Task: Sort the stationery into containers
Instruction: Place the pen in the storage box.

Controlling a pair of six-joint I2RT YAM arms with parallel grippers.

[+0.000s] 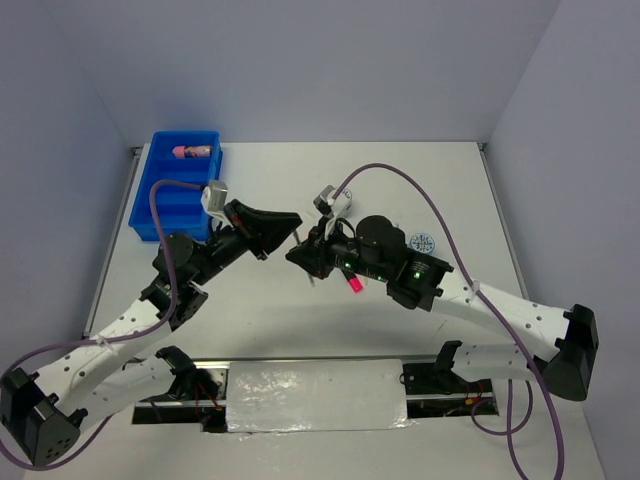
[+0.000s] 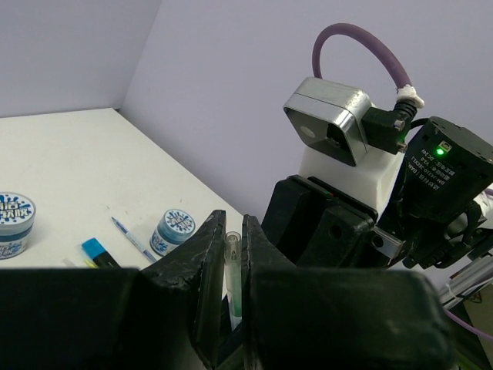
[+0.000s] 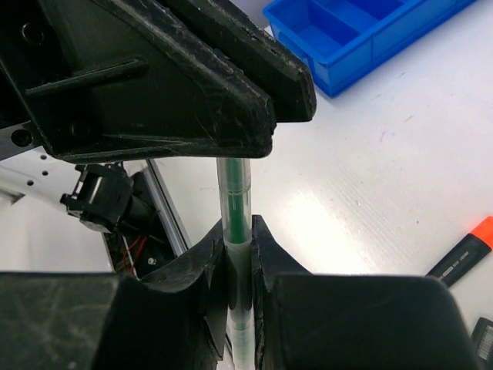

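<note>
A clear thin pen with green ink (image 3: 234, 193) spans between my two grippers above mid-table. My right gripper (image 3: 239, 231) is shut on its lower part. My left gripper (image 2: 233, 225) closes on its upper end (image 2: 233, 266). In the top view the left gripper (image 1: 293, 226) and the right gripper (image 1: 301, 252) meet tip to tip. The blue tray (image 1: 165, 205) stands at the far left with a pink cylinder (image 1: 192, 152) in its far compartment. A pink-capped marker (image 1: 353, 283) lies under the right wrist. Two small tubs with patterned lids stand on the table.
A thin blue pen (image 2: 132, 239) and a blue-capped marker (image 2: 98, 252) lie near the tubs. An orange-capped marker (image 3: 462, 254) lies right of the right gripper. The tray also shows in the right wrist view (image 3: 362, 35). A purple cable (image 1: 420, 190) arcs above the right arm.
</note>
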